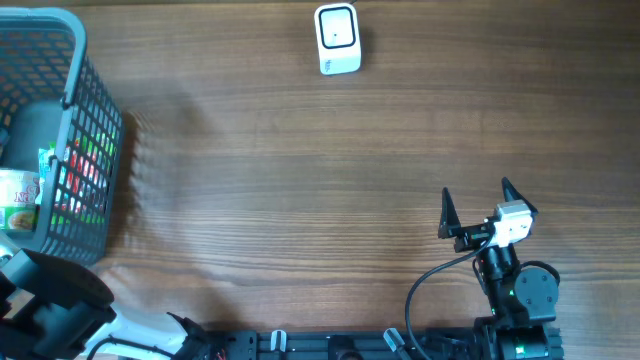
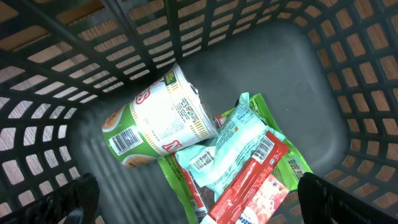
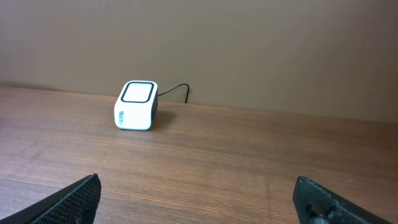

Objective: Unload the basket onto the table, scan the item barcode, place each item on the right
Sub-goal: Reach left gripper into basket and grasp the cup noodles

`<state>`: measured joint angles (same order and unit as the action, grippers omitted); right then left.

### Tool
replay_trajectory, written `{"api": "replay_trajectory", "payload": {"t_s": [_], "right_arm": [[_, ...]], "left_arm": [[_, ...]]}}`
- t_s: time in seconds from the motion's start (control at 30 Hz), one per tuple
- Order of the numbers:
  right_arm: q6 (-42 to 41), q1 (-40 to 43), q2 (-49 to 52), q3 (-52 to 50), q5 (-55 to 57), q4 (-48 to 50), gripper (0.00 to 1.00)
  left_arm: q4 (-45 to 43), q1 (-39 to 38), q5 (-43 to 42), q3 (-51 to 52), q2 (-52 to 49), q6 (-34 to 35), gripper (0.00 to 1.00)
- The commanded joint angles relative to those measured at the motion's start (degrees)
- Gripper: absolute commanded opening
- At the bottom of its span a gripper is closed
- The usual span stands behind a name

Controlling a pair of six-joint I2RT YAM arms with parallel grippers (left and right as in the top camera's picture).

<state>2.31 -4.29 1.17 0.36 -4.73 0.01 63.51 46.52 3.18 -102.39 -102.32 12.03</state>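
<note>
- at the left edge of the desk (image 1: pixel 300 180), a grey plastic basket (image 1: pixel 95 130) with lattice walls and a smooth floor holds all the goods.
- noodle cup (image 2: pixel 158 118): lies on its side in the basket; white body with green and red print, and a barcode panel on the wall near the base. the small print is too fine to read.
- pale teal packet (image 2: pixel 239 146): crinkled glossy film with a white barcode label, resting against the cup and over the other packets.
- red packet (image 2: pixel 255 186): flat and glossy with a barcode at its upper end; the brand is not legible.
- green packet (image 2: pixel 173 177): lies under the others, only its edges showing.
- scanner (image 1: pixel 337 40): small white rounded box with a dark framed window, at the far centre of the desk; a black cable (image 3: pixel 177 89) leaves its rear.
- left end effector (image 2: pixel 205 202): above the basket's interior, jaws spread fully, gripping nothing.
- right end effector (image 1: pixel 476 192): over bare wood grain facing the scanner, jaws spread fully, gripping nothing.
</note>
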Motion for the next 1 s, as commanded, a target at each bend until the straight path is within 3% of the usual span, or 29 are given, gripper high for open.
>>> {"api": "replay_trajectory", "payload": {"t_s": [0.0, 0.33, 0.47, 0.53, 0.57, 0.63, 0.7, 0.83, 0.97], "right_arm": [[0.63, 0.31, -0.24, -0.07, -0.70, 0.28, 1.00], [0.68, 0.31, -0.24, -0.07, -0.70, 0.28, 1.00], [0.66, 0.31, -0.24, -0.07, -0.70, 0.28, 1.00], [0.66, 0.31, -0.24, -0.07, -0.70, 0.28, 1.00], [0.68, 0.31, -0.24, -0.07, -0.70, 0.28, 1.00], [0.66, 0.31, -0.24, -0.07, -0.70, 0.28, 1.00], [0.66, 0.31, -0.24, -0.07, -0.70, 0.28, 1.00], [0.68, 0.31, -0.24, -0.07, -0.70, 0.28, 1.00], [0.66, 0.31, -0.24, -0.07, -0.70, 0.28, 1.00]], "left_arm": [[0.11, 0.22, 0.55, -0.42, 0.50, -1.16, 1.00], [0.11, 0.22, 0.37, -0.42, 0.50, -1.16, 1.00], [2.34, 0.26, 4.48, -0.42, 0.50, -1.60, 1.00], [2.93, 0.24, 4.37, -0.42, 0.50, -9.44, 1.00], [2.47, 0.26, 4.39, -0.42, 0.50, -19.76, 1.00], [2.56, 0.26, 5.22, -0.42, 0.50, -33.40, 0.95], [1.73, 0.42, 8.61, -0.37, 0.44, -37.42, 0.95], [1.36, 2.29, 4.61, -0.37, -1.55, -44.39, 0.96], [1.27, 4.66, 3.26, -0.37, -5.42, -45.16, 0.89]]}}
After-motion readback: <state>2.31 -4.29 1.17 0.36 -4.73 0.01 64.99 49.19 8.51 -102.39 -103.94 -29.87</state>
